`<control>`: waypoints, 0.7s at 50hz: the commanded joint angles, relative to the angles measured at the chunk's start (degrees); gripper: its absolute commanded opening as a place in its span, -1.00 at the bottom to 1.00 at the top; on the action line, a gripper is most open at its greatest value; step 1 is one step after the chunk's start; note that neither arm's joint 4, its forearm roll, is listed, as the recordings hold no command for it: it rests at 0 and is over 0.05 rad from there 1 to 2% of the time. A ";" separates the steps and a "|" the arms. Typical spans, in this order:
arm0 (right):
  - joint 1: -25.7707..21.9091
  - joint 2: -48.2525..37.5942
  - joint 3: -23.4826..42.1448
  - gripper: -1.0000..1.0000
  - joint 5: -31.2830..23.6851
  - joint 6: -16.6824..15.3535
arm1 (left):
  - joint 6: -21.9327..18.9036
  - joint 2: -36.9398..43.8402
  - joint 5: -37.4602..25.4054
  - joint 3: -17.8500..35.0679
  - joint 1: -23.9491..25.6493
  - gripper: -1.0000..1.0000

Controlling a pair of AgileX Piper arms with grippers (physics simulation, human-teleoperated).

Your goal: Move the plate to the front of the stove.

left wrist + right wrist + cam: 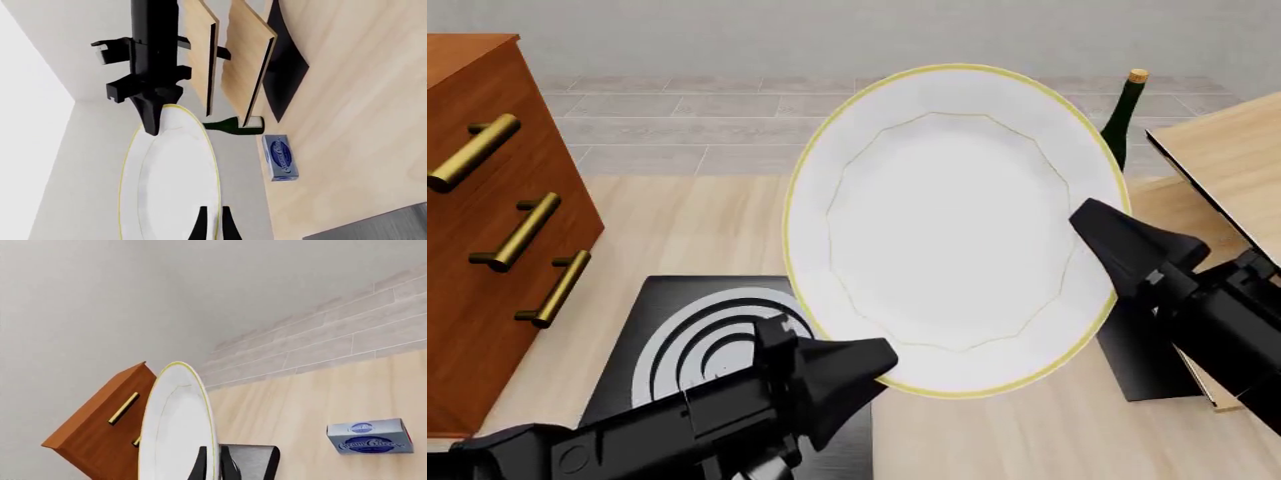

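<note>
table (694, 220) | on it: stove (681, 345), cream-cheese box (280, 157)

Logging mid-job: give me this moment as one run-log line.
plate: lifted, tilted | left gripper: shut on lower rim | right gripper: shut on right rim | stove: below-left, bare

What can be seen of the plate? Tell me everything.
The plate is large, round and glossy white with a thin yellow-gold rim and a faint faceted inner ring. It is lifted off the table, tilted nearly upright, facing the front camera. The left hand pinches its lower rim, the right hand its right rim. It hangs to the right of the stove.
</note>
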State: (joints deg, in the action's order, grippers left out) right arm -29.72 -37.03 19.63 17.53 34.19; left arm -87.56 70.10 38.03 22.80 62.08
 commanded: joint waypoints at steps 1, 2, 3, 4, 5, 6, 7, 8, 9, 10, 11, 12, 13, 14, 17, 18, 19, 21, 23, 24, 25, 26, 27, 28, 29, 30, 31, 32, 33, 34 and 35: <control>-0.66 -0.33 -0.20 -1.00 0.50 0.48 | -0.36 -0.44 0.89 0.78 0.36 -1.00; -0.71 -0.35 -0.20 -1.00 0.54 0.50 | -0.38 -0.45 0.97 0.76 0.42 -1.00; -0.76 -0.27 -0.14 -1.00 0.43 0.54 | -0.31 -0.54 0.85 0.83 0.41 -1.00; -0.83 -0.22 -0.13 -1.00 0.38 0.53 | -0.45 -0.51 1.05 0.76 0.47 -1.00; -0.81 -0.17 -0.11 -1.00 0.28 0.49 | -0.43 -0.55 1.03 0.77 0.48 -1.00; -0.80 -0.13 -0.14 -1.00 0.28 0.49 | -0.47 -0.54 1.09 0.75 0.51 -1.00; -0.81 -0.07 -0.20 -1.00 0.30 0.54 | -0.55 -0.56 1.14 0.72 0.49 -1.00; -0.82 0.00 -0.20 -1.00 0.23 0.52 | -0.54 -0.66 1.04 0.74 0.50 -1.00; -0.81 0.12 -0.14 -1.00 0.07 0.44 | -0.54 -0.74 1.07 0.75 0.50 -1.00; -0.77 0.19 -0.14 -1.00 -0.03 0.46 | -0.65 -0.71 1.17 0.69 0.42 1.00; -0.81 0.29 -0.14 -1.00 -0.10 0.51 | -0.58 -0.86 1.03 0.78 0.41 1.00; -0.82 0.50 -0.03 -1.00 -0.38 0.45 | -0.55 -1.05 0.90 0.83 0.43 1.00; -0.83 0.54 0.00 -1.00 -0.44 0.44 | -0.60 -1.07 0.97 0.80 0.47 1.00; -0.83 0.67 0.09 -1.00 -0.61 0.41 | -0.61 -1.15 0.93 0.78 0.48 1.00; -0.86 0.92 0.23 -1.00 -0.86 0.37 | -0.70 -1.16 1.02 0.67 0.49 1.00; -0.84 1.07 0.29 -1.00 -1.02 0.33 | -0.80 -1.12 1.12 0.60 0.42 1.00; -0.82 1.16 0.32 -1.00 -1.10 0.36 | -0.84 -1.13 1.21 0.59 0.45 1.00; -0.86 1.51 0.46 -1.00 -1.43 0.34 | -0.97 -1.12 1.26 0.52 0.42 1.00; -0.80 1.75 0.67 -1.00 -1.76 0.24 | -0.97 -1.23 1.11 0.53 0.44 1.00; -0.72 1.86 0.83 -1.00 -1.94 0.22 | -1.11 -1.23 1.20 0.43 0.55 1.00; -0.50 1.89 0.97 -1.00 -2.05 0.22 | -1.03 -1.48 0.90 0.51 0.56 1.00; -0.16 2.00 1.16 -1.00 -2.22 0.20 | -1.04 -1.77 0.64 0.57 0.61 1.00; -0.06 2.03 1.26 -1.00 -2.31 0.19 | -1.02 -1.90 0.48 0.61 0.60 1.00; 0.22 2.17 1.40 -1.00 -2.46 0.19 | -0.97 -2.15 0.21 0.64 0.60 1.00; 0.62 2.21 1.71 -1.00 -2.78 0.08 | -0.93 -2.35 0.07 0.63 0.63 1.00; 1.13 2.39 2.20 -1.00 -3.30 0.04 | -0.93 -2.44 0.09 0.54 0.62 1.00; 1.91 2.39 2.62 -1.00 -3.58 0.16 | -1.04 -2.53 0.21 0.31 0.64 1.00; 2.33 2.37 3.32 -1.00 -4.07 0.06 | -1.02 -2.71 0.18 0.23 0.68 1.00; 2.69 2.44 3.60 -1.00 -4.34 -0.04 | -0.99 -2.87 0.11 0.16 0.75 1.00; 3.65 2.44 4.21 -1.00 -4.77 0.02 | -0.91 -3.04 0.09 0.06 0.80 1.00; 4.23 2.30 4.51 -1.00 -4.80 0.17 | -0.84 -3.22 -0.03 0.04 0.85 1.00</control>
State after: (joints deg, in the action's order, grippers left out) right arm -28.67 -35.33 21.31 14.66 33.90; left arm -88.43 68.09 38.46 23.17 62.67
